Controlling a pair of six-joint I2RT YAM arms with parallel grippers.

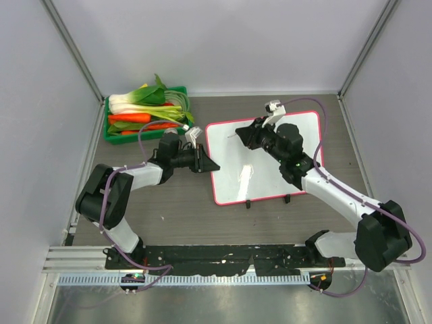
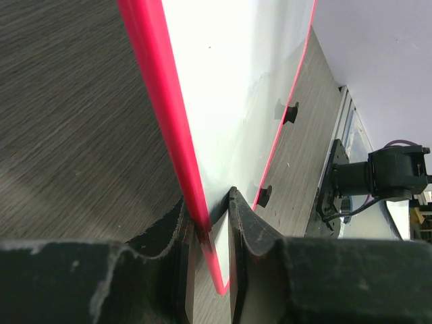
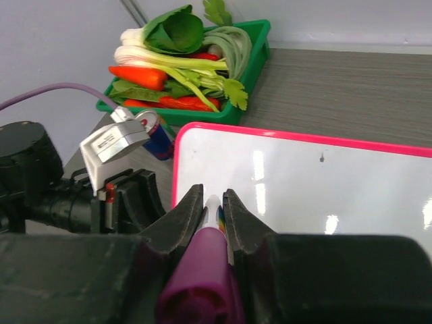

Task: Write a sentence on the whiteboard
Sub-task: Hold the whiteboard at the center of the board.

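Tilted up on the worktop (image 1: 175,209) right of centre, the whiteboard (image 1: 233,158) has its pink left edge pinched in the left claw (image 1: 212,165). The right claw (image 1: 244,135), clamped on a purple marker (image 3: 202,270), hangs over its far-left part. A green crate (image 1: 128,140) stands beyond.

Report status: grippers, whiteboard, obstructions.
Left gripper shut on whiteboard frame. Right gripper shut on purple marker, tip over board. No sentence visible yet. Green vegetable crate apart from board.

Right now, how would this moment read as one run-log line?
left gripper: shut on whiteboard frame | right gripper: shut on marker, over whiteboard | writing: none visible
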